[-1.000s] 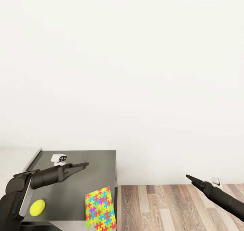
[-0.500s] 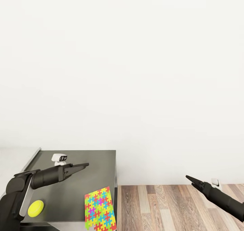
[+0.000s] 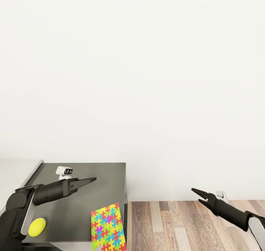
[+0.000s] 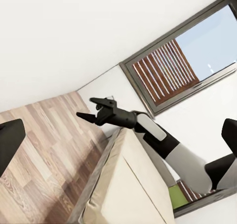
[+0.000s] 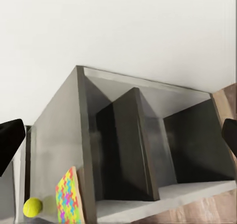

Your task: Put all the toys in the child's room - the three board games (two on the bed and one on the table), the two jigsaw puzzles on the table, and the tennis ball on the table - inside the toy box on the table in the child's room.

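Observation:
One jigsaw puzzle point(image 3: 108, 227), a bright multicoloured slab, lies at the front right corner of a dark grey cabinet point(image 3: 92, 170) and overhangs its edge. The tennis ball point(image 3: 36, 226) rests on the same top, further left. My left gripper point(image 3: 92, 179) hovers over the cabinet, above and behind the puzzle; its fingers point(image 4: 10, 142) stand wide apart, open and empty. My right gripper point(image 3: 195, 195) hangs over the wooden floor right of the cabinet, open and empty. The right wrist view shows the puzzle point(image 5: 66, 199) and ball point(image 5: 32, 207). The bed point(image 4: 133, 184) is a beige mattress. The toy box and board games are out of view.
The small white thing over the cabinet top is my left arm's wrist camera. The cabinet's side has two open dark compartments point(image 5: 192, 145). A pale surface point(image 3: 14, 173) adjoins the cabinet's left side. A white wall rises behind, and a window point(image 4: 182, 61) shows beyond the bed.
My right gripper has moved left and slightly up, towards the cabinet. The left arm has held still, and the view has shifted only slightly.

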You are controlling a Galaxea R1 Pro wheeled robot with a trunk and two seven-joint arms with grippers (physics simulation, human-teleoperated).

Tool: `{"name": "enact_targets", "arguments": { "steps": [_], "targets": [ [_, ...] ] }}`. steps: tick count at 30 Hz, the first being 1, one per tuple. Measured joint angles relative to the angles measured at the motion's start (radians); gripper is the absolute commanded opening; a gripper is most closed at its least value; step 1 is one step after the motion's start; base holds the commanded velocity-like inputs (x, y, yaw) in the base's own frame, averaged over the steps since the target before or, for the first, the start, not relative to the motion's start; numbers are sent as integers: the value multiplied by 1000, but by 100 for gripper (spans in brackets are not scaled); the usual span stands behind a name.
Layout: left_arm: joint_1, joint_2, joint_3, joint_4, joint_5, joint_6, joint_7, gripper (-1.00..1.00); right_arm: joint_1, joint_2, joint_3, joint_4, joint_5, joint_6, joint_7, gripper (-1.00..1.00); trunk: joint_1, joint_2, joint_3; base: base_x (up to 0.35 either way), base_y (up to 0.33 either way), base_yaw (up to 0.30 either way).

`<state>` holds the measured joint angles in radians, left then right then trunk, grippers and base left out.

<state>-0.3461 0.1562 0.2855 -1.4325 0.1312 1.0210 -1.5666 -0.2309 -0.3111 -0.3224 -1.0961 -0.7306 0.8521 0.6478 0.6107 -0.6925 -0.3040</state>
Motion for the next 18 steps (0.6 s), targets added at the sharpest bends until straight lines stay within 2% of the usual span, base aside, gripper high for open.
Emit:
{"name": "enact_targets", "arguments": {
  "steps": [3, 8, 15, 18],
  "targets": [
    [0, 0, 1, -3, 0, 5, 0, 100, -16, 29, 8, -1, 0, 29, -79, 100, 12, -21, -9, 0, 0, 0],
    [0, 1, 1, -8, 0, 12, 0, 100, -26, 62, 16, -17, -10, 71, -152, 100, 31, -56, -25, 0, 0, 0],
    [-1, 2, 3, -10, 0, 14, 0, 100, -45, 107, 50, -26, -11, 139, -180, 100, 58, -105, -47, 0, 0, 0],
    [-3, 3, 3, -10, 1, 14, 0, 100, -65, 114, 57, 3, -14, 177, -182, 100, 69, -126, -57, 0, 0, 0]
  ]
}}
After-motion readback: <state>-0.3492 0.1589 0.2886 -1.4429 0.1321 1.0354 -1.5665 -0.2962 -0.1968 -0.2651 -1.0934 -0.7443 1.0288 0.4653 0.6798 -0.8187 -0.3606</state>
